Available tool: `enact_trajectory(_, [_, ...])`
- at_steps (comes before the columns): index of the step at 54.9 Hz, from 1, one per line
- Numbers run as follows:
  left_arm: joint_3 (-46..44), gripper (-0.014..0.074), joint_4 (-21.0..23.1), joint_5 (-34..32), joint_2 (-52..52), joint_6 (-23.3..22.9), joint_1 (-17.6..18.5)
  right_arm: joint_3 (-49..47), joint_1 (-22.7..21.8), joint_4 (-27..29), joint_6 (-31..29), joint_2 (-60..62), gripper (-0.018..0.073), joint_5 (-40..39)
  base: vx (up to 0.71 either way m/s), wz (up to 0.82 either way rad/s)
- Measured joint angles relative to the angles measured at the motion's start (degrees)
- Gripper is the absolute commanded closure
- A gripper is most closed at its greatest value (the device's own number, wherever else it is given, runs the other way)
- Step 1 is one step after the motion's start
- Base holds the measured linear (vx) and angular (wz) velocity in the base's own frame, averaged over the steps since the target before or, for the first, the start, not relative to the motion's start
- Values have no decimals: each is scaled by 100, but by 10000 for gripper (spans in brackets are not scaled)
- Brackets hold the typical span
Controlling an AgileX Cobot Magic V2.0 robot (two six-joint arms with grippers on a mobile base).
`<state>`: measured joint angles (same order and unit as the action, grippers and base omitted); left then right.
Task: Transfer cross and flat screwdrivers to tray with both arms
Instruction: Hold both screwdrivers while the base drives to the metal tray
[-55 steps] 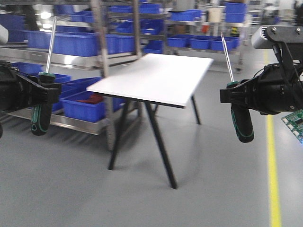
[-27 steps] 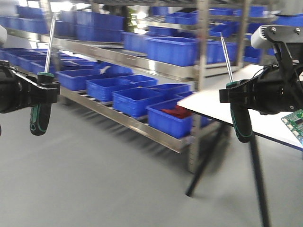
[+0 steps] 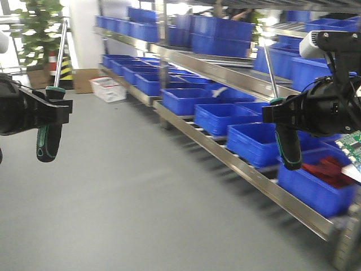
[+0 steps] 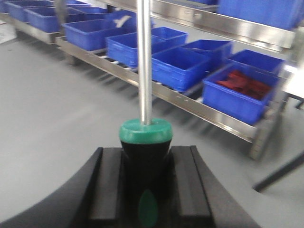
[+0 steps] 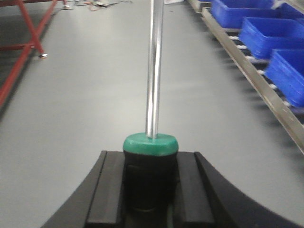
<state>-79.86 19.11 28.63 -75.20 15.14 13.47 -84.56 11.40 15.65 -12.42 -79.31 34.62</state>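
Note:
Each of my grippers holds a black-and-green screwdriver upright, steel shaft pointing up. At the left of the front view, my left gripper [image 3: 56, 107] is shut on the handle of one screwdriver [image 3: 49, 138]. At the right, my right gripper [image 3: 276, 112] is shut on the other screwdriver [image 3: 289, 148]. In the left wrist view the pads [image 4: 108, 183] press both sides of the handle [image 4: 145, 142] of my left gripper [image 4: 145, 183]. The right wrist view shows the same hold by my right gripper [image 5: 150, 187] on its handle [image 5: 150, 156]. The tray is out of view.
A long steel rack [image 3: 237, 155] runs from the far left to the near right, loaded with blue plastic bins [image 3: 262, 144]. One bin holds red parts [image 3: 330, 169]. A potted plant [image 3: 39, 34], a cardboard box [image 3: 84, 79] and a white crate [image 3: 108, 88] stand at the far left. Grey floor [image 3: 124, 197] lies ahead.
The whole view has swung left: the white table has left the frame and the rack of blue bins now fills the right. Both grippers keep their screwdrivers in the same pose.

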Motion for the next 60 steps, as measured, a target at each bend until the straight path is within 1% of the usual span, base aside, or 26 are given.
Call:
enact_trajectory(31, [0,594,0,-5,0,0,0,0,0,6,0,0,567,0,59,52])
enact_trajectory(60, [0,594,0,-5,0,0,0,0,0,6,0,0,567,0,59,23])
